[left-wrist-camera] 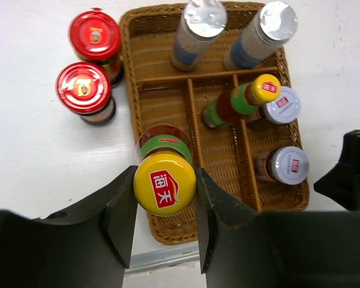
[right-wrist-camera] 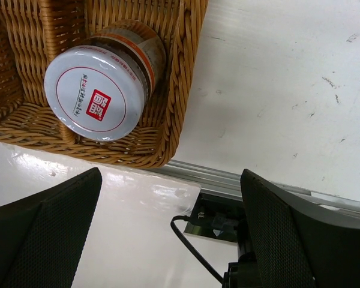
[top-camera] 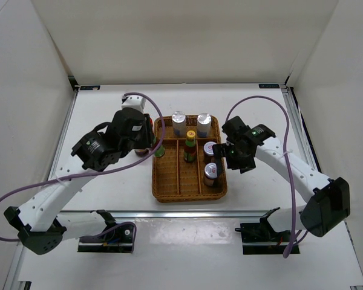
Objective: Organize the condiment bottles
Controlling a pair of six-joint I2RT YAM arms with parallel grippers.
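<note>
- The left gripper [left-wrist-camera: 165, 180] is closed to a narrow gap on a yellow-capped bottle [left-wrist-camera: 165, 185]. One finger [left-wrist-camera: 121, 216] presses on each side just under the cap.
- That bottle is upright, its long axis vertical and its cap facing the wrist camera. It is held in the air above the left side of the wicker tray [left-wrist-camera: 132, 66].
- The tray's left long compartment below it shows bare wicker floor.
- Two red-capped jars [left-wrist-camera: 83, 87] stand upright on the table [left-wrist-camera: 30, 162], close together and just left of the tray's far corner.
- A second yellow-capped bottle [left-wrist-camera: 240, 102] stands in the middle compartment.
- Two tall silver-capped shakers [left-wrist-camera: 201, 21] stand in the far cross compartment.
- Two short silver-capped shakers [left-wrist-camera: 287, 164] stand in the right compartment.
- The right gripper [right-wrist-camera: 170, 174] is spread wide with nothing between its fingers. It hangs outside the tray's near right corner, near the closer short shaker.
</note>
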